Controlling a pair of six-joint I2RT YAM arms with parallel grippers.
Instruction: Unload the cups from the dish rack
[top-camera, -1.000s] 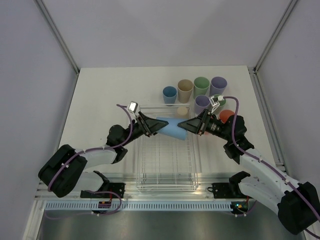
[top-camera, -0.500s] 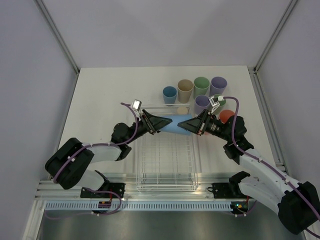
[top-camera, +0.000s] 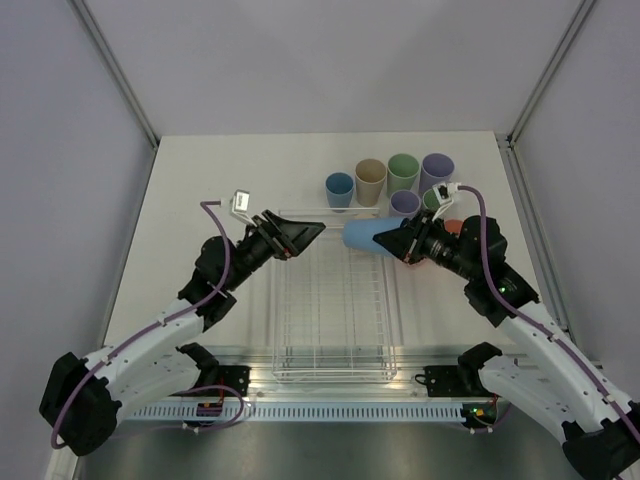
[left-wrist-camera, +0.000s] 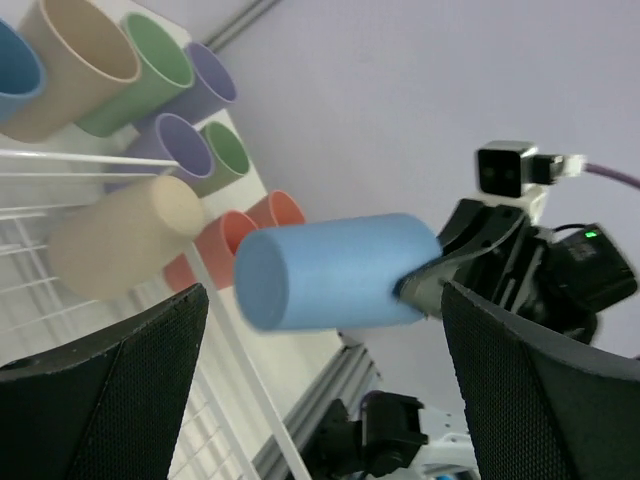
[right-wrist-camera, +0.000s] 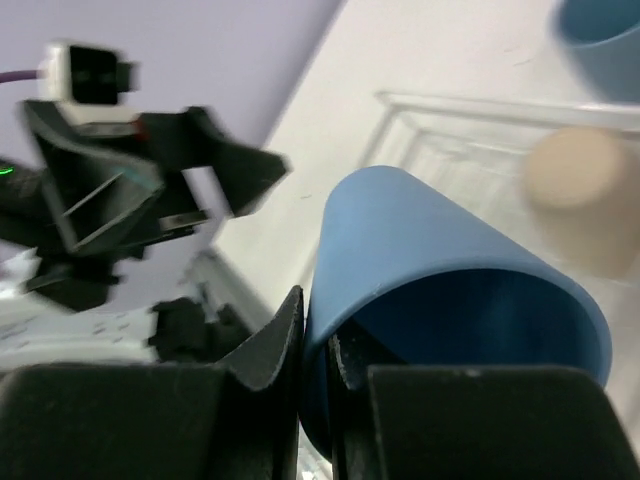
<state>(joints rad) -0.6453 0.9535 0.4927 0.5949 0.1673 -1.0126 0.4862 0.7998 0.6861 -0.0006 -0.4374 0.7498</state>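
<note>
Over the far end of the clear plastic dish rack (top-camera: 279, 330), the right gripper (top-camera: 405, 241) is clamped on the rim of a pastel blue tapered plastic cup (top-camera: 362, 237). The right wrist view shows one finger inside the mouth and the other against the outer wall. This held cup lies on its side in the air with its closed base pointing toward the left gripper (top-camera: 312, 234), whose fingers are spread wide and hold nothing. In the left wrist view the cup sits between those fingers but apart from both. Just beyond it, a pale beige plastic cup (left-wrist-camera: 125, 245) sits in the rack's far end with its closed base showing. On the white table (top-camera: 200, 190) past the rack stand an upright blue cup (top-camera: 339, 187), an upright beige cup (top-camera: 370, 180), a tall green cup (top-camera: 403, 172) and a tall purple cup (top-camera: 437, 170) in a row. A second purple cup (top-camera: 404, 203) and a second green cup (top-camera: 432, 198) stand nearer the rack, and a coral pink cup (top-camera: 456, 227) shows just behind the right gripper.
</note>
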